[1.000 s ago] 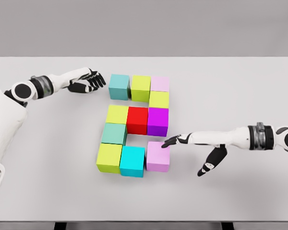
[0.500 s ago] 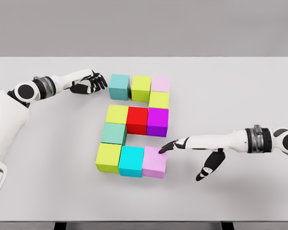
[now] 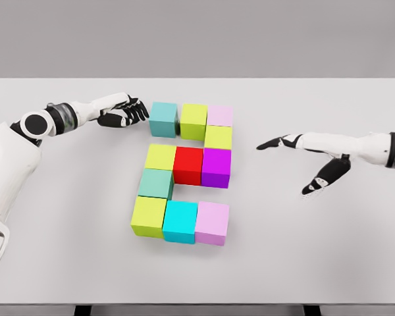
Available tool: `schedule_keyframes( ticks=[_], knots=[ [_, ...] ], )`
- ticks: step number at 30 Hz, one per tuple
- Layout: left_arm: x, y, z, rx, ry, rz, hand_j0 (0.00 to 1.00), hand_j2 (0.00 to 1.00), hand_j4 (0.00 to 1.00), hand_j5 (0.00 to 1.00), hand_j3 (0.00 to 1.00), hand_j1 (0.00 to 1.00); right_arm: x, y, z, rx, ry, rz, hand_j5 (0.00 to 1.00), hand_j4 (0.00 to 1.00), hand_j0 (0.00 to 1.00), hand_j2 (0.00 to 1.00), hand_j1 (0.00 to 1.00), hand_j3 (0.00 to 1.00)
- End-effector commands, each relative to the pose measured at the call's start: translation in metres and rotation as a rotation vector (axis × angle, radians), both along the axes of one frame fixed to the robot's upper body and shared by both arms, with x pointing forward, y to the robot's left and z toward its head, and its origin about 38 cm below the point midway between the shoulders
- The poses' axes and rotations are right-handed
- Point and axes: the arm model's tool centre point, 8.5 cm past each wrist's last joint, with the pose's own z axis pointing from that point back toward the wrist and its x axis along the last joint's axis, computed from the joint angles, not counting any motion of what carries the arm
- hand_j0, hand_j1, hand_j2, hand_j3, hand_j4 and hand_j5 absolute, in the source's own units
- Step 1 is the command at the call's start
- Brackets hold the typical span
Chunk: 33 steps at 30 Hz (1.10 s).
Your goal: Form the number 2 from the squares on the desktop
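Coloured cubes stand together on the white table in the outline of a 2. Top row: teal cube, lime cube, pale pink cube. A lime cube sits under the pink one. Middle row: yellow cube, red cube, purple cube. A teal cube links down to the bottom row: lime cube, cyan cube, pink cube. My left hand rests with curled fingers touching the top teal cube's left side. My right hand hovers open, right of the purple cube, holding nothing.
Bare table surface lies on both sides of the cube group and along the front edge. A grey wall rises behind the table's far edge.
The bottom pink cube slid left against the cyan cube. My right hand then drew back up and to the right. My left hand crept slightly right toward the top teal cube.
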Motion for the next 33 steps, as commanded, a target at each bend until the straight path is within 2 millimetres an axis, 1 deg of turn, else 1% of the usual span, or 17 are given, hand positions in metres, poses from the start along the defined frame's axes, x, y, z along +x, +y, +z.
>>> schedule_keyframes(
  ticks=[1, 5, 12, 20, 25, 27, 28, 29, 30, 32, 33],
  knots=[
    [0.000, 0.000, 0.001, -0.009, -0.003, 0.002, 0.51, 0.51, 0.51, 0.51, 0.51, 0.51, 0.005, -0.028, 0.013, -0.045, -0.039, -0.067, 1.00, 1.00, 1.00, 1.00, 1.00, 1.00],
    [0.000, -0.003, 0.003, -0.012, -0.014, -0.012, 0.51, 0.51, 0.51, 0.51, 0.51, 0.51, 0.007, -0.029, 0.016, -0.091, -0.068, -0.058, 1.00, 1.00, 1.00, 1.00, 1.00, 1.00],
    [0.000, -0.009, 0.008, -0.016, -0.037, -0.035, 0.51, 0.51, 0.51, 0.51, 0.51, 0.51, 0.007, -0.029, 0.016, -0.094, -0.070, -0.057, 1.00, 1.00, 1.00, 1.00, 1.00, 1.00],
    [0.000, -0.016, 0.006, -0.021, -0.032, -0.045, 0.51, 0.51, 0.51, 0.51, 0.51, 0.51, 0.007, -0.028, 0.016, -0.107, -0.076, -0.052, 1.00, 1.00, 1.00, 1.00, 1.00, 1.00],
    [0.000, -0.015, 0.006, -0.023, -0.032, -0.042, 0.53, 0.53, 0.53, 0.53, 0.53, 0.53, 0.007, -0.028, 0.016, -0.107, -0.076, -0.051, 1.00, 1.00, 1.00, 1.00, 1.00, 1.00],
    [0.000, -0.013, 0.005, -0.025, -0.026, -0.032, 0.66, 0.66, 0.66, 0.66, 0.66, 0.66, 0.007, -0.028, 0.016, -0.108, -0.078, -0.051, 1.00, 1.00, 1.00, 1.00, 1.00, 1.00],
    [0.000, -0.009, 0.004, -0.025, -0.021, -0.022, 0.85, 0.85, 0.85, 0.85, 0.85, 0.85, 0.007, -0.028, 0.016, -0.108, -0.078, -0.051, 1.00, 1.00, 1.00, 1.00, 1.00, 1.00],
    [0.001, -0.004, 0.006, -0.022, -0.021, -0.011, 1.00, 1.00, 1.00, 1.00, 1.00, 1.00, 0.007, -0.028, 0.016, -0.111, -0.079, -0.051, 1.00, 1.00, 1.00, 1.00, 1.00, 1.00],
    [0.002, -0.001, 0.009, -0.027, -0.027, -0.004, 1.00, 1.00, 1.00, 1.00, 1.00, 1.00, 0.007, -0.028, 0.016, -0.114, -0.080, -0.050, 1.00, 1.00, 1.00, 1.00, 1.00, 1.00],
    [0.002, 0.016, 0.012, -0.021, -0.029, 0.026, 1.00, 1.00, 1.00, 1.00, 1.00, 1.00, 0.007, -0.028, 0.016, -0.115, -0.080, -0.050, 1.00, 1.00, 1.00, 1.00, 1.00, 1.00],
    [0.003, 0.018, 0.013, -0.026, -0.030, 0.036, 1.00, 1.00, 1.00, 1.00, 1.00, 1.00, 0.008, -0.028, 0.017, -0.116, -0.083, -0.051, 1.00, 1.00, 1.00, 1.00, 1.00, 1.00]
  ],
)
